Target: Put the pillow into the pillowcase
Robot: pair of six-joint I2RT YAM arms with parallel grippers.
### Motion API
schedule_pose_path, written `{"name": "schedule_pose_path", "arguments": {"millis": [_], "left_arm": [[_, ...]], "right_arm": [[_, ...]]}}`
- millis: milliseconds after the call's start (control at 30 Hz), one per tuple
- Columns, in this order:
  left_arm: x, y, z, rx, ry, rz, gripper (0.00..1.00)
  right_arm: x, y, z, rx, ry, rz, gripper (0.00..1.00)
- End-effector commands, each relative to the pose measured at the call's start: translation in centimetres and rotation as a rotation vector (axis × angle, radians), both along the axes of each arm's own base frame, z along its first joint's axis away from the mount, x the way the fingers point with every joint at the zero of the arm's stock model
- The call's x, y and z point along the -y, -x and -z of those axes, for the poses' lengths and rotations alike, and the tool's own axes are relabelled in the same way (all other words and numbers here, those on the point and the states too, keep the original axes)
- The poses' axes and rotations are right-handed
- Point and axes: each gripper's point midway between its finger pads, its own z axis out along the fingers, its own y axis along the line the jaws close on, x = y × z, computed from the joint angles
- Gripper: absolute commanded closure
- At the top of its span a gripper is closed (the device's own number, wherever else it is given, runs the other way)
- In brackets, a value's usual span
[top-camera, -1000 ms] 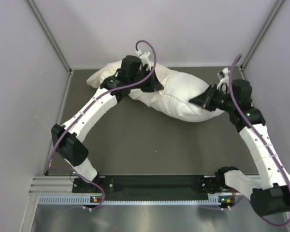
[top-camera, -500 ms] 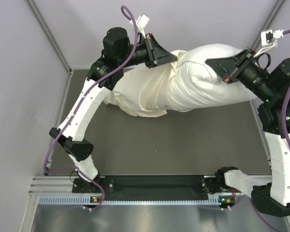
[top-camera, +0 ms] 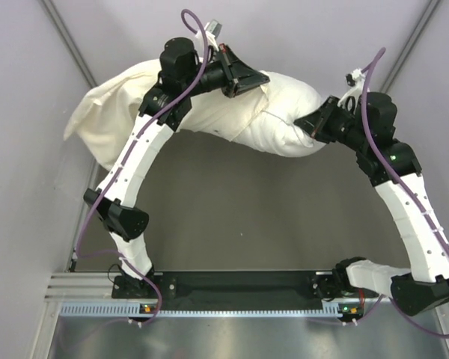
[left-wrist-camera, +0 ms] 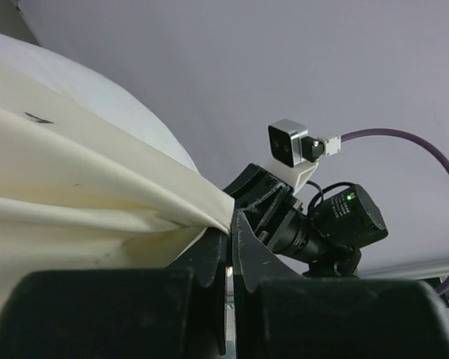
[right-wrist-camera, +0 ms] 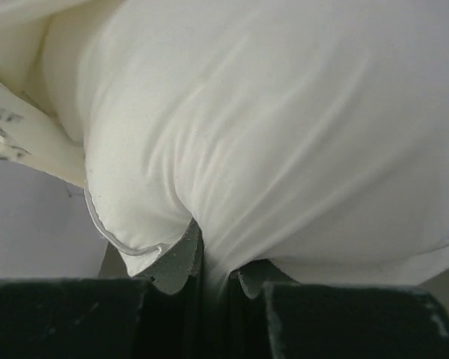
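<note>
The plump white pillow [top-camera: 288, 112] hangs in the air between my two arms at the back. The limp cream pillowcase [top-camera: 123, 105] covers its left part and trails off to the left. My left gripper [top-camera: 256, 82] is shut on the pillowcase's edge [left-wrist-camera: 209, 206], jaws closed on the cloth. My right gripper [top-camera: 308, 123] is shut on a fold of the pillow [right-wrist-camera: 284, 127], white fabric pinched between its fingers [right-wrist-camera: 176, 262]. In the left wrist view my left gripper [left-wrist-camera: 230, 232] faces the right arm's wrist camera [left-wrist-camera: 292, 143].
The dark table top [top-camera: 247, 202] lies below the lifted bundle. Pale walls [top-camera: 30, 112] close in on the left, back and right. A black rail [top-camera: 239, 284] with the arm bases runs along the near edge.
Both arms have lifted the pillow and pillowcase off the table. The pillowcase has swung out to the left; the right gripper has come lower and inward since half a second ago.
</note>
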Motion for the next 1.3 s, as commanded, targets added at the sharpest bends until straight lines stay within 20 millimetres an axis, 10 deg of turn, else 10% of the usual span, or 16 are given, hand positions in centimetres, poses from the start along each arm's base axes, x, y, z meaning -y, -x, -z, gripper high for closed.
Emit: {"name": "schedule_pose_path", "arguments": {"millis": [0, 467, 600, 733, 1267], "left_arm": [[-3.6, 10.2, -14.3, 0.441, 0.275, 0.149, 1.0], [-3.2, 5.2, -5.2, 0.297, -0.009, 0.018, 0.94], [-3.4, 4.5, -2.9, 0.318, -0.093, -0.005, 0.82], [-4.1, 4.4, 2.0, 0.287, -0.208, -0.034, 0.47], [-7.6, 13.8, 17.2, 0.266, -0.62, -0.399, 0.3]], "right_arm": [[0.1, 2.5, -3.8, 0.107, 0.023, -0.028, 1.0], [2.3, 7.2, -10.7, 0.267, 0.007, -0.009, 1.0], [2.4, 7.0, -11.5, 0.294, -0.002, 0.007, 1.0], [3.0, 6.3, -11.1, 0.282, -0.01, 0.054, 1.0], [4.6, 3.5, -10.4, 0.229, -0.082, 0.237, 1.0]]}}
